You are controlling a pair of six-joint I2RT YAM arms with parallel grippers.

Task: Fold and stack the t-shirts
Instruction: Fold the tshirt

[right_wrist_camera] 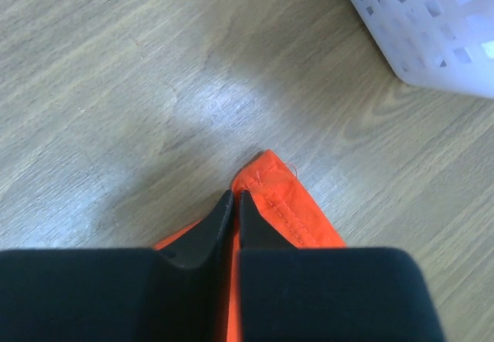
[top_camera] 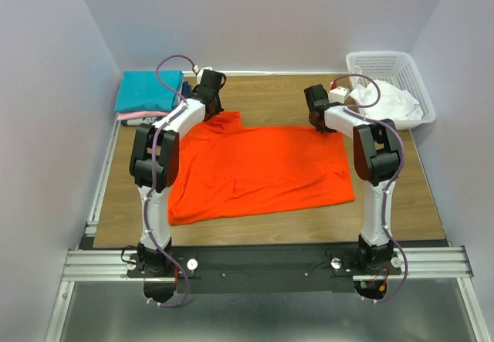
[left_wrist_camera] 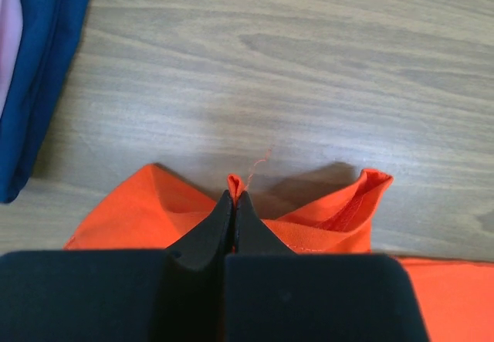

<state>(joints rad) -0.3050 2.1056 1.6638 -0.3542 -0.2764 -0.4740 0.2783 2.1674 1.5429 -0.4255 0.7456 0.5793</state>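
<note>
Jaws pinched shut on far corners of bright orange-red cloth t-shirt [top_camera: 262, 168], spread flat on wooden table [top_camera: 285, 99]: left gripper [left_wrist_camera: 234, 200] on sleeve fold, right gripper [right_wrist_camera: 236, 197] on hem corner. Only thin edges are gripped; either could be pulled free on lift.

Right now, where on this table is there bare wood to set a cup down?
Free: the far strip of table between the folded stack and the white basket, beyond the orange t-shirt; also the near right corner, between shirt and table edge. Crowded: the middle, covered by the shirt, with the left claw and right claw pinching its far corners.
</note>
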